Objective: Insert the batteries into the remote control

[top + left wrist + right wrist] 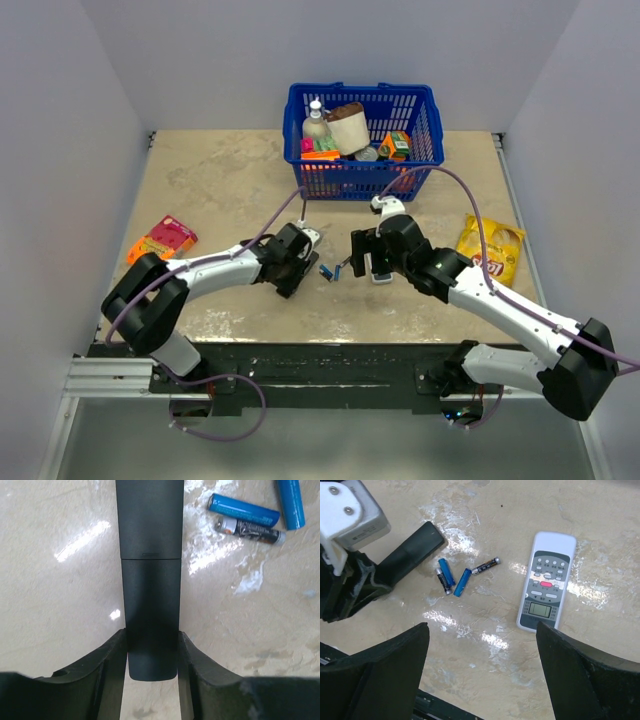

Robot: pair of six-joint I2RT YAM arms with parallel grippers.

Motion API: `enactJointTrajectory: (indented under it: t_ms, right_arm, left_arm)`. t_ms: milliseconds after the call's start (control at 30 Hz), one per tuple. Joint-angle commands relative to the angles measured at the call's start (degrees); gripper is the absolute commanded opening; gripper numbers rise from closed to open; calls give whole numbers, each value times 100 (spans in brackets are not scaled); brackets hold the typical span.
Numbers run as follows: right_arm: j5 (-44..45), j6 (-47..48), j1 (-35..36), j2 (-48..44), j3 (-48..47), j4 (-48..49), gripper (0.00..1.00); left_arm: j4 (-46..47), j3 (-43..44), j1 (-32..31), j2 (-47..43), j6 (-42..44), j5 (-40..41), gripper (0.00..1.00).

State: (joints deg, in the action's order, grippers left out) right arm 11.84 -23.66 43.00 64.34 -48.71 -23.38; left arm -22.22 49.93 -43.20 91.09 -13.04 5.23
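The black remote control (150, 580) lies flat on the table, its back cover seam showing. My left gripper (152, 642) is shut on its near end, both fingers pressed against its sides. In the right wrist view the remote control (412, 550) juts out of that gripper. Two blue batteries (243, 510) (291, 502) and two dark ones (250, 530) lie loose just right of it. They show as several small cells (455, 577) in the right wrist view and as a small cluster (327, 271) from above. My right gripper (481, 630) hovers open over bare table, holding nothing.
A white-grey remote (546, 582) with buttons lies to the right of the batteries. A blue basket (420, 140) of groceries stands at the back. A yellow chips bag (492, 248) lies at the right, an orange packet (162, 238) at the left.
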Motion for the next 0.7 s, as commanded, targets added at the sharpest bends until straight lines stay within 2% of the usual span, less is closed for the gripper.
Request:
enactJointTrajectory:
  t_ms: [0, 100, 200, 333, 500, 667]
  right_arm:
    - [-128, 475, -11, -114, -244, 167, 92]
    - [-234, 939, -20, -211, -385, 237, 93]
    - [-813, 1738, -11, -369, -569, 228, 96]
    - [-1700, 2865, -20, -746, -745, 158, 98]
    - [-2641, 4190, -20, -1388, -798, 35, 98]
    - [-2958, 4782, -20, -1372, -1044, -280, 98]
  left_arm:
    - [-441, 227, -13, -802, 520, 83, 19]
    - [-485, 385, -4, -1207, 950, -162, 19]
    - [-564, 543, -4, -1558, 1433, -558, 17]
    - [-783, 746, -4, -1954, 1909, -1382, 10]
    - [-1152, 1123, -4, -2367, 2524, -2166, 8]
    - [-1513, 1344, -22, -2631, 3034, -2843, 5]
